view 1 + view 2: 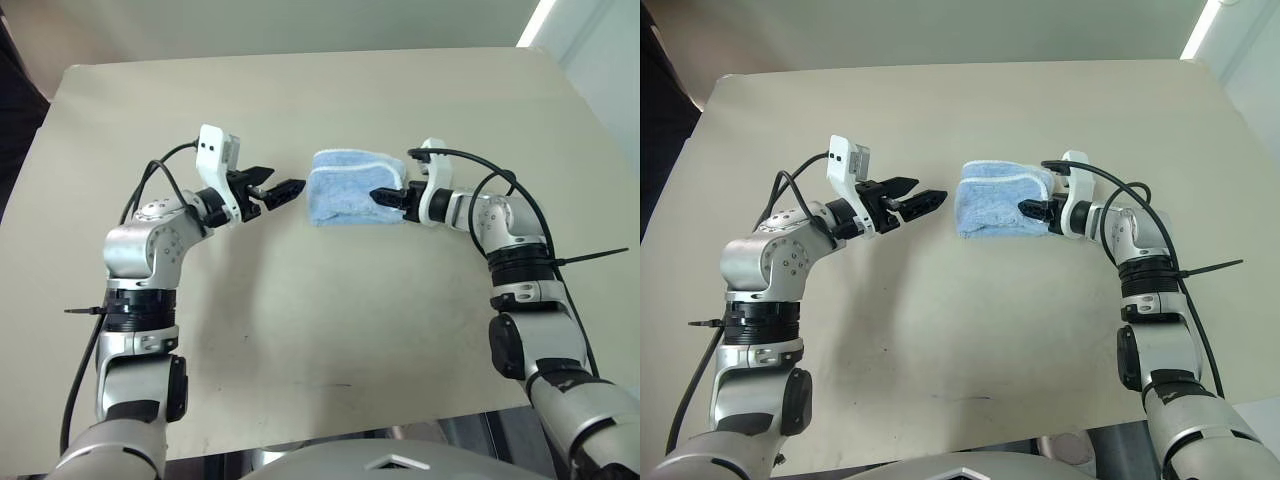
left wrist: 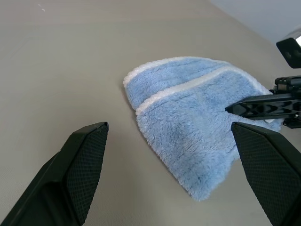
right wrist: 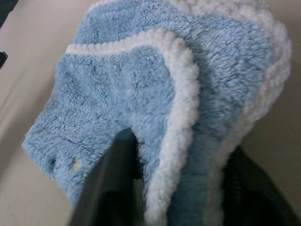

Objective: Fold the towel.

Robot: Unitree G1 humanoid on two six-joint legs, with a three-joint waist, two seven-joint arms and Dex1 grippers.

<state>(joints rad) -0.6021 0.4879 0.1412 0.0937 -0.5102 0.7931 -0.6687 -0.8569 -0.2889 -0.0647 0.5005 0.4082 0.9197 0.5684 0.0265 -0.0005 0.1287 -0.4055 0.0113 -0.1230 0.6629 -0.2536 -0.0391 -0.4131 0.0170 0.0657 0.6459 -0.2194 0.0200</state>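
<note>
The right hand (image 1: 385,196) is clamped on the right end of the towel (image 1: 350,187), one black finger pressed into the pile and the white-edged layers gathered between the two. The towel is a small light-blue terry cloth, folded into a thick bundle with whitish stitched edging along its layers. It lies on the beige surface (image 1: 320,330) near the middle, its long axis running left to right. The left hand (image 1: 283,190) hovers just beside the towel's left end, fingers spread apart, holding nothing.
</note>
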